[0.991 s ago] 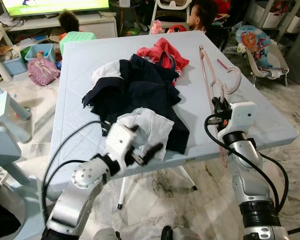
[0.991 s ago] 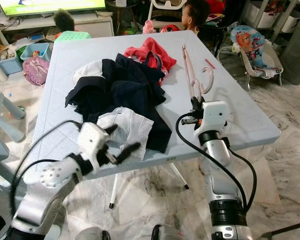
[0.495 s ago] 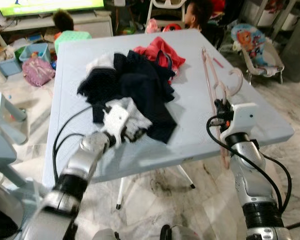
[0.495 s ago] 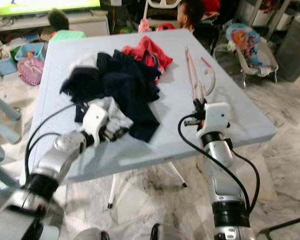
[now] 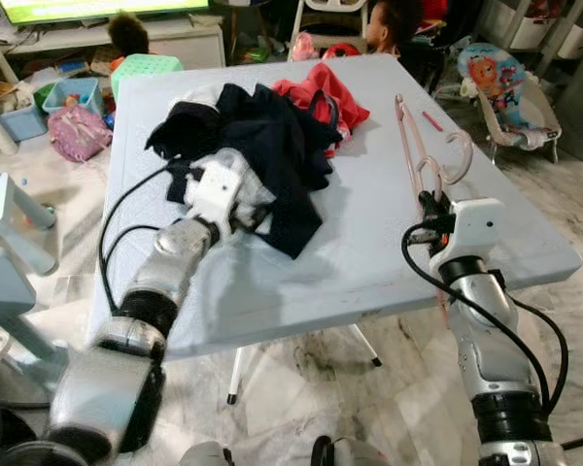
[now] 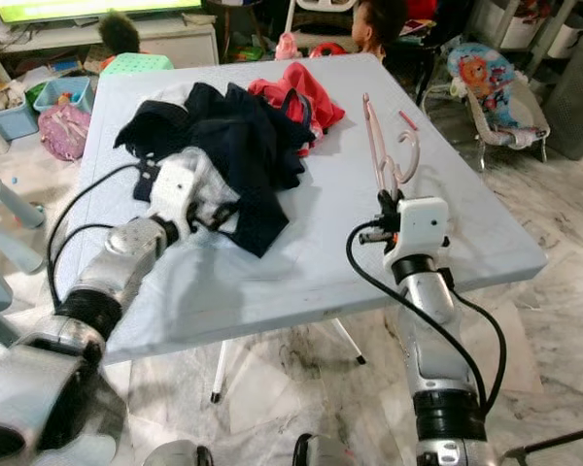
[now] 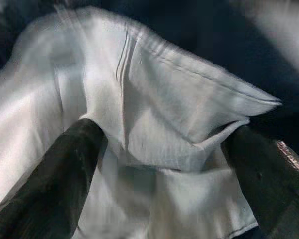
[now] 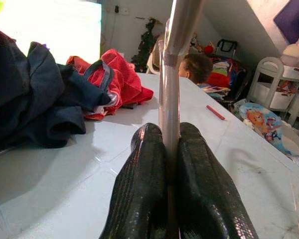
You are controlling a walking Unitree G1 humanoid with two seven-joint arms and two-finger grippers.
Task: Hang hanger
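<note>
We take the table (image 5: 369,252) as our landmark; on its far left part lies a heap of clothes (image 5: 262,146), with a white cloth (image 7: 154,124) at the heap's near edge; the left gripper (image 7: 164,164) sits on that cloth, fingers spread to either side of a fold; in the air over the table's right side is the hanger (image 5: 418,155), its middle part clamped in the right gripper (image 8: 170,149) above the table's near right edge; behind the table sits a person (image 6: 377,19); to its right stands a baby bouncer (image 5: 500,92).
</note>
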